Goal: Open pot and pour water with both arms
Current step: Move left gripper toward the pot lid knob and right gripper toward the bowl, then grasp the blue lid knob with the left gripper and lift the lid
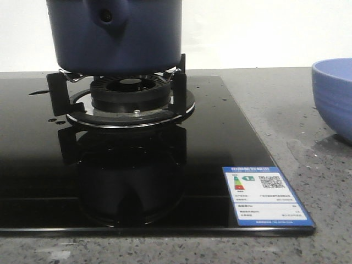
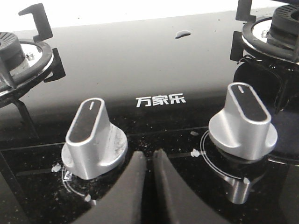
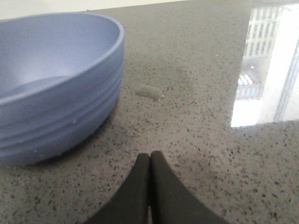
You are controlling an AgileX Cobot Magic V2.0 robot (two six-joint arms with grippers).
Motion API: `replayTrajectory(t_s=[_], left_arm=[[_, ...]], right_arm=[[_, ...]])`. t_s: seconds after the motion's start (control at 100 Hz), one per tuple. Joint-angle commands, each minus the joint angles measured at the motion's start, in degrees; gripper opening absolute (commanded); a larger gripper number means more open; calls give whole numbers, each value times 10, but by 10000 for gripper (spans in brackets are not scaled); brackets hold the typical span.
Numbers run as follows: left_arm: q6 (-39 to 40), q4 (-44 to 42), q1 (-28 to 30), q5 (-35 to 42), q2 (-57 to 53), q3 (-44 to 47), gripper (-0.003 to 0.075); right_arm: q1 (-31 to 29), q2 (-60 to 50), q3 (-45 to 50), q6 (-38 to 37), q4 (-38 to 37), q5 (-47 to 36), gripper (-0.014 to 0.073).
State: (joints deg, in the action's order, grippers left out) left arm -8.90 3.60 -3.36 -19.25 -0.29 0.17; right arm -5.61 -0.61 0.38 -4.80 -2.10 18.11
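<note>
left gripper (image 2: 148,161) fingers pressed together, empty, hovering just before two silver knobs (image 2: 95,140) on the black cooktop (image 2: 140,60). right gripper (image 3: 149,163) likewise closed, light blue bowl (image 3: 56,93) near it. pot (image 1: 114,34) sits on burner grate (image 1: 60,91), apart from both.

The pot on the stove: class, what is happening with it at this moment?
Nothing is handling it yet. The pot sits on the burner. The left end effector is shut and empty above the stove knobs. The right end effector is shut and empty over the counter beside the blue bowl.
</note>
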Motion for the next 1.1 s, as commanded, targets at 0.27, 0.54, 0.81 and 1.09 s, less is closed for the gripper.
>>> replayTrajectory(t_s=[0.27,0.54,0.81,1.09], left_arm=[[4,347,2,233,-15,17,-20],[4,687,2,285,-15,14,-20],[4,674,2,217,1,-57,-20],[-134,533,-23,0,150,-184,-20]], right_arm=[[-3,-10,15,1,259,-206,-63],[-3,-10,6,1,282,-195,-63],[1,28,-129,2,257,-27,-63],[1,209,-279,8,245,183,-63]])
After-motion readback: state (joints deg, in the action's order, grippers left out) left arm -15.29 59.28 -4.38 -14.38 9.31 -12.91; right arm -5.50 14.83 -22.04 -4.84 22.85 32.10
